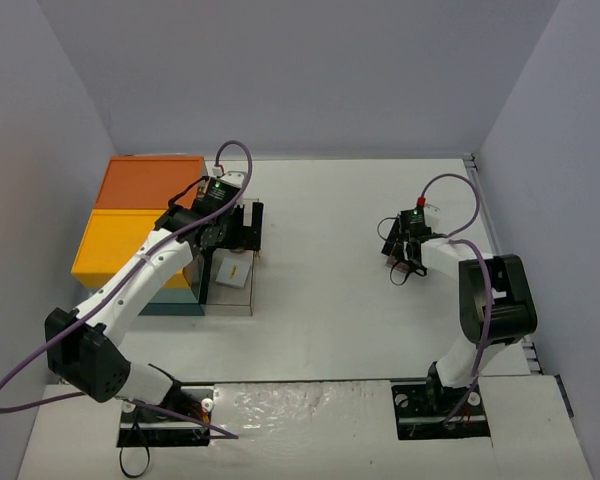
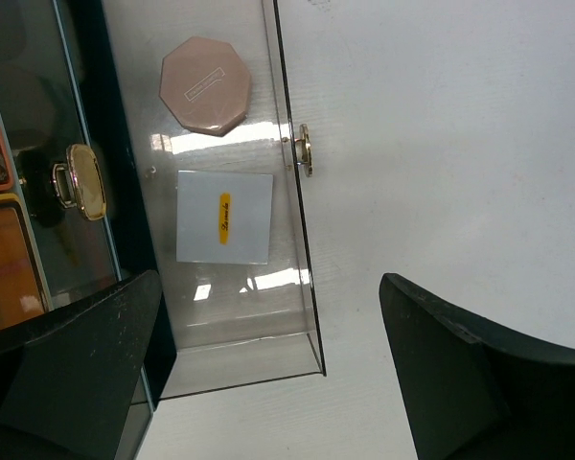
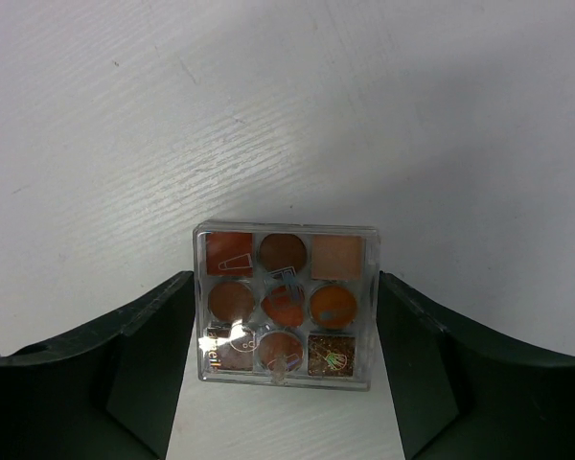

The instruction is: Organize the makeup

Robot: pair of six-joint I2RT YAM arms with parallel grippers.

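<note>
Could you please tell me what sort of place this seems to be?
Probably a robotics lab test cell, not a home: a white tabletop boxed in by plain grey panel walls, with staged props such as a clear square nine-pan eyeshadow palette.

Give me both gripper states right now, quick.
Left gripper: open, holding nothing.
Right gripper: closed on the eyeshadow palette, fingers against both its sides; it lies on the table.
</note>
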